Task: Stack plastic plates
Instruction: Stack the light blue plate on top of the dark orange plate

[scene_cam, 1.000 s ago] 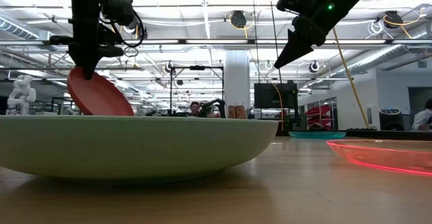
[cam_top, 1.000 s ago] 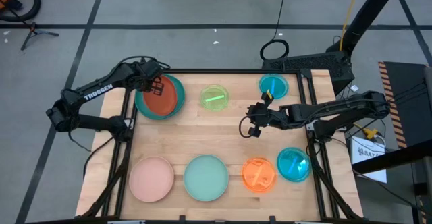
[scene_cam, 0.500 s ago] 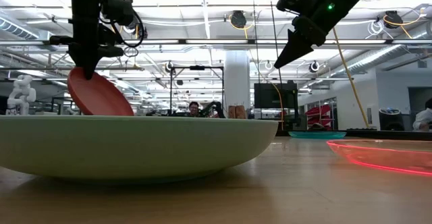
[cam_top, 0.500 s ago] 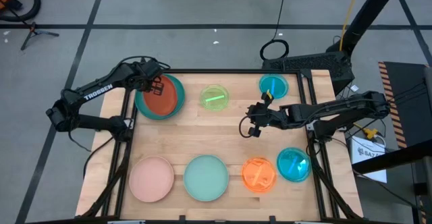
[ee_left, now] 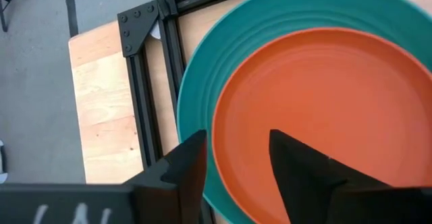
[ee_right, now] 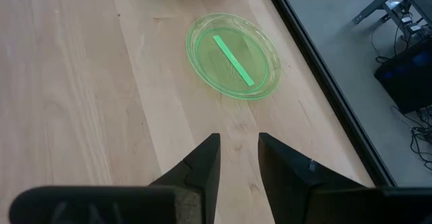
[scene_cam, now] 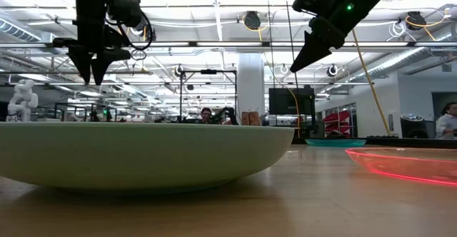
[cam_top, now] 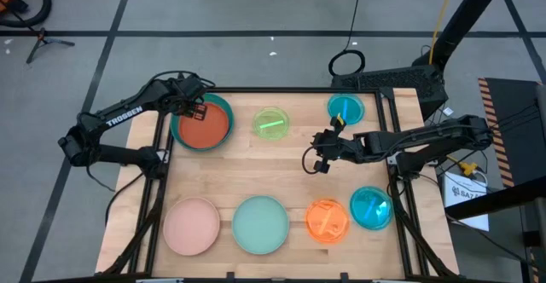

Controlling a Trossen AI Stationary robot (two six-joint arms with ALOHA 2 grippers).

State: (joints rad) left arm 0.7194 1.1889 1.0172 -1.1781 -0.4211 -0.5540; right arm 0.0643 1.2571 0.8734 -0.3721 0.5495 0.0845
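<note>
A red-orange plate (cam_top: pixel 206 128) (ee_left: pixel 324 109) lies flat inside a teal plate (cam_top: pixel 224 106) (ee_left: pixel 202 75) at the table's far left. My left gripper (cam_top: pixel 197 107) (scene_cam: pixel 90 78) (ee_left: pixel 236 143) hangs open just above the red-orange plate's left rim and touches nothing. A translucent lime plate (cam_top: pixel 271 124) (ee_right: pixel 233 55) rests on the wood beside the stack. My right gripper (cam_top: pixel 317 165) (scene_cam: pixel 297 64) (ee_right: pixel 238 142) hovers open and empty over the table's middle, right of the lime plate.
Along the near edge lie a pink plate (cam_top: pixel 192 225), a mint plate (cam_top: pixel 261 224) (scene_cam: pixel 143 155), an orange translucent plate (cam_top: pixel 328 219) and a blue one (cam_top: pixel 371 208). Another blue plate (cam_top: pixel 345 109) sits at the far right. Black frame rails (ee_left: pixel 145 82) border the table.
My left gripper has opened and let go of the red-orange plate. The plate, which hung tilted from the fingers with one edge high, has dropped and now lies flat in the teal plate. Neither arm has moved.
</note>
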